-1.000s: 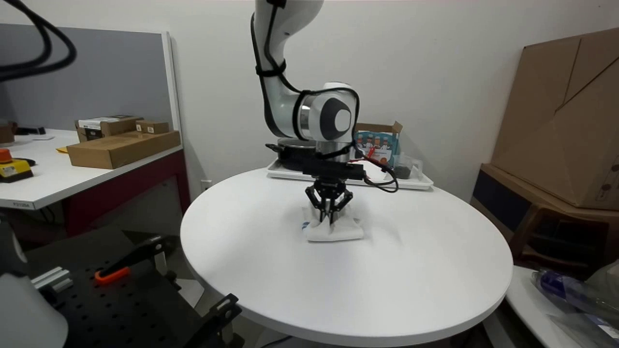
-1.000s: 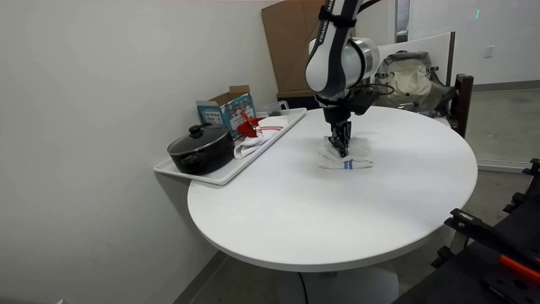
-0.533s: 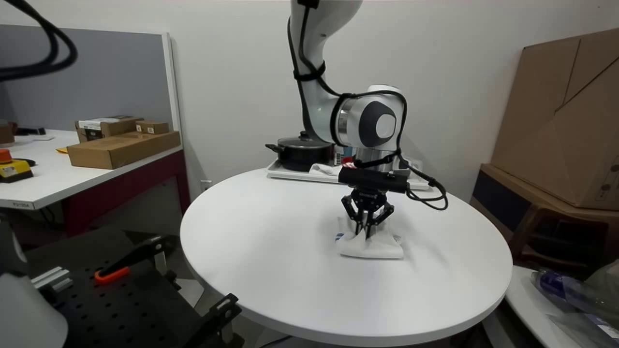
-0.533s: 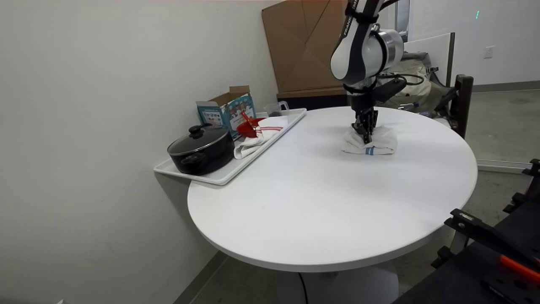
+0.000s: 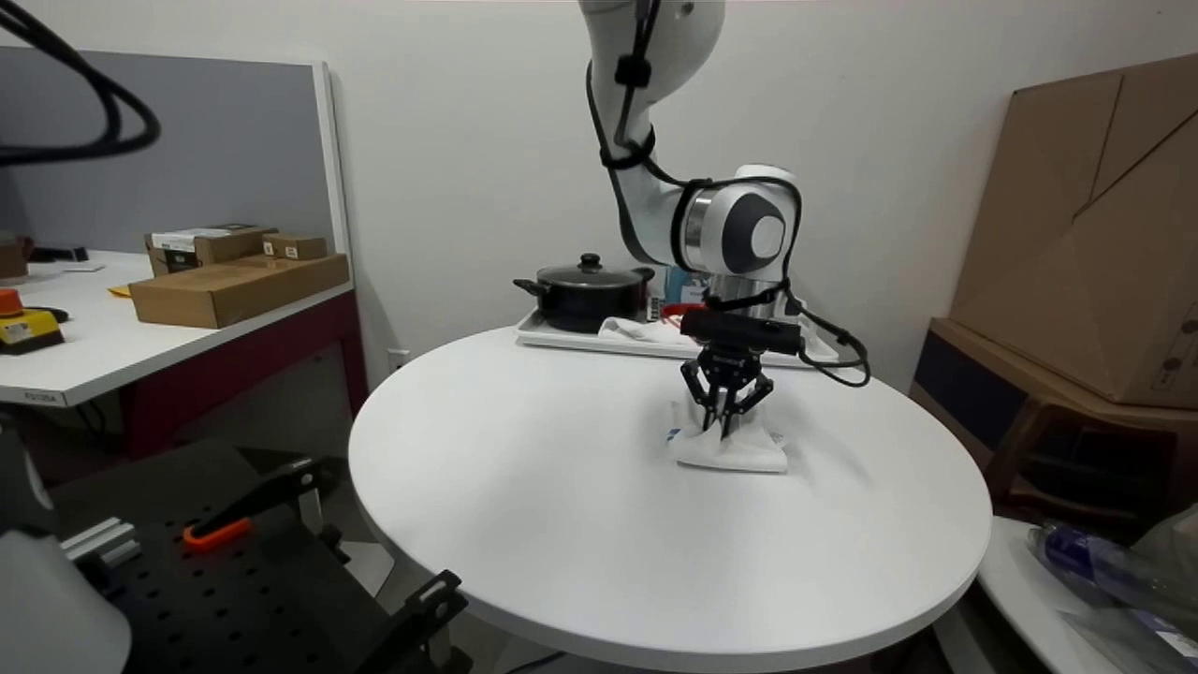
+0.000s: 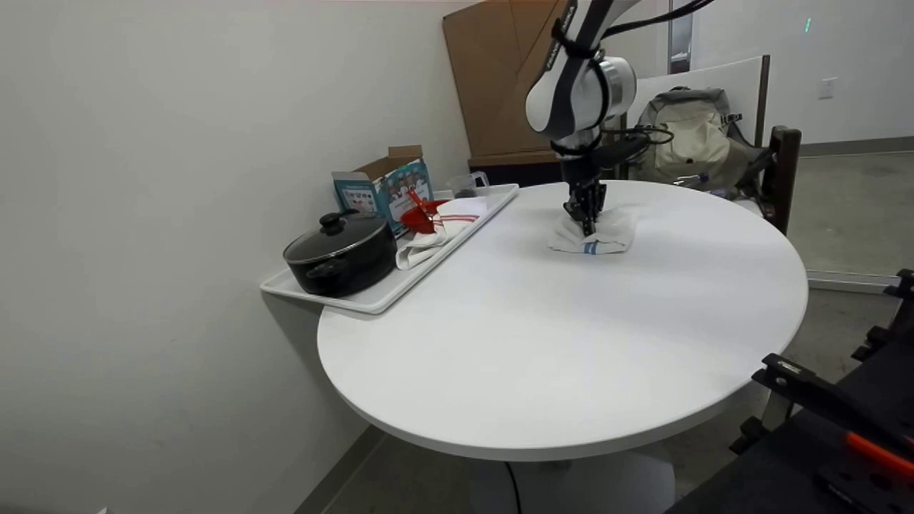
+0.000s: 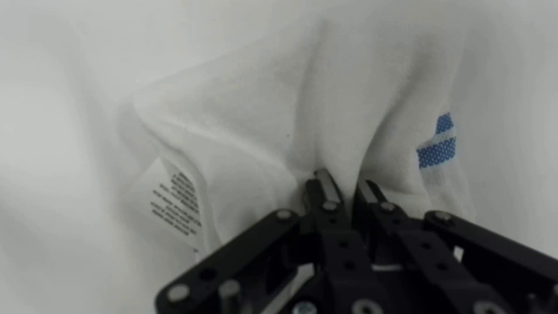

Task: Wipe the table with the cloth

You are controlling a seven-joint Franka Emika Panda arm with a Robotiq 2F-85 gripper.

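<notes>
The round white table [image 5: 562,534] fills the middle of both exterior views. On its top lies the cloth [image 5: 739,453], white, folded and rumpled, right of the table's centre in this exterior view. In an exterior view, a blue stripe shows on the near edge of the cloth [image 6: 614,234]. My gripper [image 5: 717,429] points straight down and is shut on a pinched fold in the cloth's middle. From the wrist, the cloth [image 7: 244,113] lies rumpled around my gripper [image 7: 344,178], its fold rising between the two fingers. A printed tag [image 7: 168,200] sticks out at one side.
A white tray [image 6: 389,296] along the table's wall-side edge holds a black pot [image 6: 341,250], a red bowl [image 6: 420,218], a red-striped towel [image 6: 432,246], an opened blue box [image 6: 407,184] and a clear cup [image 6: 464,187]. Black clamps [image 5: 421,608] stand beside the table edge.
My gripper has slid the cloth over the table. In the exterior views it first went toward the near right and far right respectively, then partly back. The grip has stayed on the cloth.
</notes>
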